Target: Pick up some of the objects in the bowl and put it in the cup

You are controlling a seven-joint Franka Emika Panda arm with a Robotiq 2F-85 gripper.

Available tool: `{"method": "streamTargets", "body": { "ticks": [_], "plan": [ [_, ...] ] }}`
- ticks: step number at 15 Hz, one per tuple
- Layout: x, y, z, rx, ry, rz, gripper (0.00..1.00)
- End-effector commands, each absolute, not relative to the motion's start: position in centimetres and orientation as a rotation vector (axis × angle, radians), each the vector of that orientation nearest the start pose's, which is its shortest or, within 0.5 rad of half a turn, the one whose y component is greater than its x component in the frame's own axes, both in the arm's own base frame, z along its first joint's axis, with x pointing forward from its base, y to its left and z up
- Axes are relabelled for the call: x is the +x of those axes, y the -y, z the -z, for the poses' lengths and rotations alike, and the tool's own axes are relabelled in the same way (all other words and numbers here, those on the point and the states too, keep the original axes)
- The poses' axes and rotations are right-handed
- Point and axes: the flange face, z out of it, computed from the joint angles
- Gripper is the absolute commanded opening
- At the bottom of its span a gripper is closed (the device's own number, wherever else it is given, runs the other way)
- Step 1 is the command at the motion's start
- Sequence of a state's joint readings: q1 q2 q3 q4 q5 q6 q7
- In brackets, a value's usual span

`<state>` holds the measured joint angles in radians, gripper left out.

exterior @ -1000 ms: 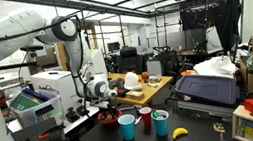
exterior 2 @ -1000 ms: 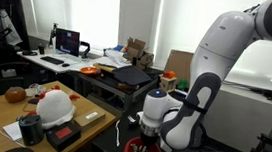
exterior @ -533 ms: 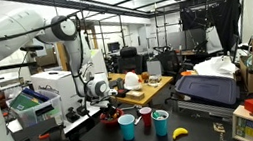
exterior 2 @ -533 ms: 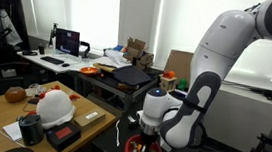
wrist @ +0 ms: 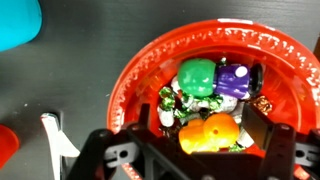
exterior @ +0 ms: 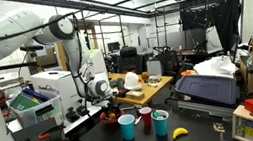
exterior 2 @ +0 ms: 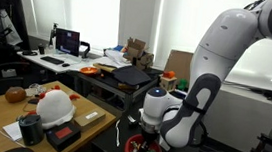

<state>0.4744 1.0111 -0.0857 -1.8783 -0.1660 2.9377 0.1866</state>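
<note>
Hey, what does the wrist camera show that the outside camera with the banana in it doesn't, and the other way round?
Only the wrist view looks into the shallow round red bowl and shows its loose pieces: a green-and-purple one and an orange one, among wrapped candies. Only the exterior view shows the yellow banana, the teal cup next to it and the white robot arm. Both show the bowl, the gripper with its fingers apart over it, and a teal cup nearby.

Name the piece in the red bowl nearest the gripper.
The orange piece, sitting between the gripper's open fingers; the green-and-purple piece lies beyond it.
</note>
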Motion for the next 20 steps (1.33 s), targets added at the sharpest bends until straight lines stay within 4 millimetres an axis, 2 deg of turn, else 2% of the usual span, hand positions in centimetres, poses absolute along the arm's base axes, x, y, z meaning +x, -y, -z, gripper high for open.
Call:
{"method": "streamTargets", "body": {
  "ticks": [1,5,8,14,20],
  "plan": [
    [53.0,-23.3,0.8,-3.178,0.512,0.089,1.00],
    [53.2,-24.0,0.5,-3.166,0.328,0.083,1.00],
    [54.0,-24.0,0.2,-3.165,0.187,0.118,1.00],
    [56.5,-22.5,-0.2,-3.154,-0.168,0.172,1.00],
    [57.7,-21.1,-0.8,-3.137,-0.376,0.168,1.00]
  ]
}}
